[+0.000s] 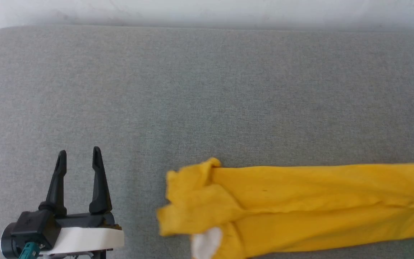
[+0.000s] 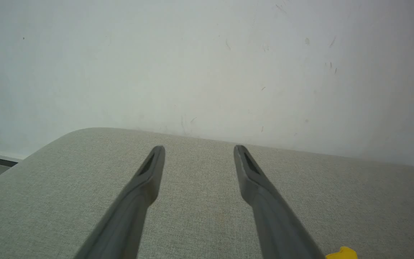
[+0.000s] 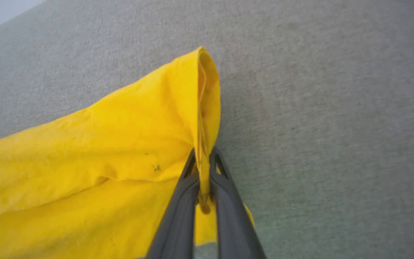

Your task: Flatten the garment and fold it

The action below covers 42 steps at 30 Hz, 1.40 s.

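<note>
**One garment, two grippers**

One yellow garment (image 1: 300, 201) lies in a long bunched band on the grey fabric surface (image 1: 207, 90), at the near right. The right gripper (image 3: 203, 154) has its two fingers pinched on the garment's edge fold. The left gripper (image 1: 79, 151) has its two fingers spread wide, empty and apart from the cloth.

Bright, even light, soft shadows; the garment (image 1: 300, 205) seems motion-blurred at its left end.
</note>
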Tool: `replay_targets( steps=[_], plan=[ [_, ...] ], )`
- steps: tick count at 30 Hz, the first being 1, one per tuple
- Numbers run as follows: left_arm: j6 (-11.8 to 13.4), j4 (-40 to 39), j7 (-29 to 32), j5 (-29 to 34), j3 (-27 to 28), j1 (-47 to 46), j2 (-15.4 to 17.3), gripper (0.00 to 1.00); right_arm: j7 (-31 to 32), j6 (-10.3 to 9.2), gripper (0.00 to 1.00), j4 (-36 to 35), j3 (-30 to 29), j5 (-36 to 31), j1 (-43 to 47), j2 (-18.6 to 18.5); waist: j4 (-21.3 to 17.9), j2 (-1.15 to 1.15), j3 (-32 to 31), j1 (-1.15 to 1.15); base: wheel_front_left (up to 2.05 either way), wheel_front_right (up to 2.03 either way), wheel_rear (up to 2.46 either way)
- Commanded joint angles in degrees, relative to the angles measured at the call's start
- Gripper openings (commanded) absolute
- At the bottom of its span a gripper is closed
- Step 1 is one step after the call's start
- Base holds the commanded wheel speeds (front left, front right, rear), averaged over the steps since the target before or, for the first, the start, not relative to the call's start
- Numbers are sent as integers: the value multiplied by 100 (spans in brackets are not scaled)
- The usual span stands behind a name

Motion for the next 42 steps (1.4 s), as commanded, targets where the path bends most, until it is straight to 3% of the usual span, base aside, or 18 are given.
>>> replay_targets(
  steps=[1, 7, 11, 20, 27, 42],
  plan=[
    [-55, 31, -28, 38, 48, 98, -48, 100, -92, -6, 0, 30, -184, -83, -147, -71, -15, 1, 11, 0, 0, 0, 0],
    [-205, 128, -28, 71, 56, 83, -123, 100, -101, -6, 0, 329, -819, -429, -201, -347, -26, 1, 35, 0, 0, 0, 0],
    [-269, 211, -28, 74, 55, 96, -154, 100, 26, -6, 0, 241, -699, -346, -136, -324, -51, 1, 10, 0, 0, 0, 0],
    [-385, 355, -28, 34, -1, 58, -206, 100, 673, -6, 0, -931, 751, 273, 116, -80, -81, 1, -99, 0, 0, 0, 0],
    [-461, 439, -28, -30, -27, 29, -254, 100, 984, -6, 0, -1616, 1993, 326, -142, 28, 16, 1, -116, 0, 0, 0, 0],
    [-603, 539, -28, -56, 2, -150, -485, 100, 1195, -6, 0, -1546, 4013, 195, -1205, 578, 343, 1, 141, 0, 0, 0, 0]
  ],
)
